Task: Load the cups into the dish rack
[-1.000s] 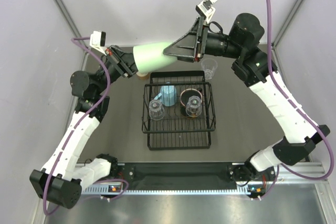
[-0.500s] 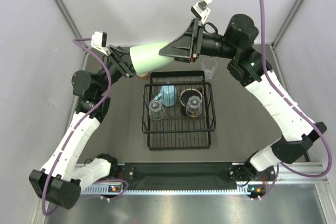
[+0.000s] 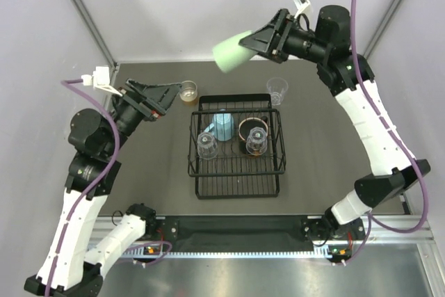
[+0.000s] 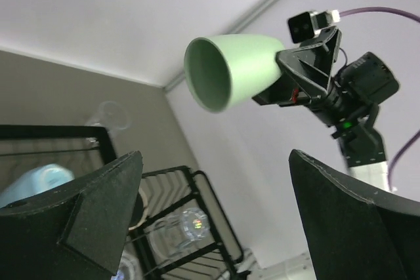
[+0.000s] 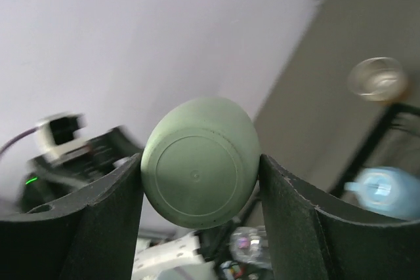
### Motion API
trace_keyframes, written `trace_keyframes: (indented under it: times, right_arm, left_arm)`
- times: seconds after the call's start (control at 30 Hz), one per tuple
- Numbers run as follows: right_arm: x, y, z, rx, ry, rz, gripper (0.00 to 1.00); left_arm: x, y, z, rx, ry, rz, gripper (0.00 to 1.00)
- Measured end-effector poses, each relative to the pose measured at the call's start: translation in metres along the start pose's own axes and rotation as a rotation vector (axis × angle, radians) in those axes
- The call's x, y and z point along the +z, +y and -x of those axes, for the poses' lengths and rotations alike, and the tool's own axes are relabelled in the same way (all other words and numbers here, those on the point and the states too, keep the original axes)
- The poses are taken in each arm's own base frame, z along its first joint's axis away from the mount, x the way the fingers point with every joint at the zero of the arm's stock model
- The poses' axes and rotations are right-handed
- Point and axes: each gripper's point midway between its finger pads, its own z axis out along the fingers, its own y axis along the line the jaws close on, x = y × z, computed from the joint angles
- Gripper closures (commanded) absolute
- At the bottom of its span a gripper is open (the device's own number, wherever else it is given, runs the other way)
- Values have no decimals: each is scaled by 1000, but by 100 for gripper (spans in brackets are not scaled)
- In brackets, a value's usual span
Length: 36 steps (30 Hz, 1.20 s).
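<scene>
Green tumbler (image 3: 228, 55) in right end effector (image 3: 245, 41) — left end effector (image 3: 172, 92) agape

In the right wrist view, the light blue mug (image 5: 387, 191) at lower right, cut by the frame's edge, and a small cup (image 5: 375, 78) at upper right are both blurred.

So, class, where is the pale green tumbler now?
In the top view, the pale green tumbler is held aloft by the right end effector, past the far edge of the dish rack.

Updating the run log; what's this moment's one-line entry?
left gripper: open, empty | right gripper: grips pale green tumbler aloft | dish rack: holds light blue mug, clear glass
</scene>
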Motion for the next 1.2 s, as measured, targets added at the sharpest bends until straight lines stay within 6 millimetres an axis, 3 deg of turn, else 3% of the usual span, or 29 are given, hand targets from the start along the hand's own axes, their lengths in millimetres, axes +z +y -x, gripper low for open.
trace_keyframes:
  times: [0.13,0.27,0.47,0.6,0.7,1.2]
  right_arm:
    - [1,-57,19,-63,-49,-196,100]
    - [9,-113,20,-138,-30,-385,100]
    - [11,-203,1,-234,73,-672,100]
    - [11,-243,-20,-279,170,-793,100]
    - [9,-258,-34,-307,233,-843,100]
    - [-7,-282,-83,-332,437,-892,100]
  left_arm:
    - [-12,11,6,67,-8,109,2]
    - [-20,26,2,106,15,189,2]
    - [-28,47,-11,124,72,276,2]
    - [-30,50,-13,127,84,288,2]
    - [-31,51,-13,133,81,291,2]
    - [-21,65,-20,131,113,326,3]
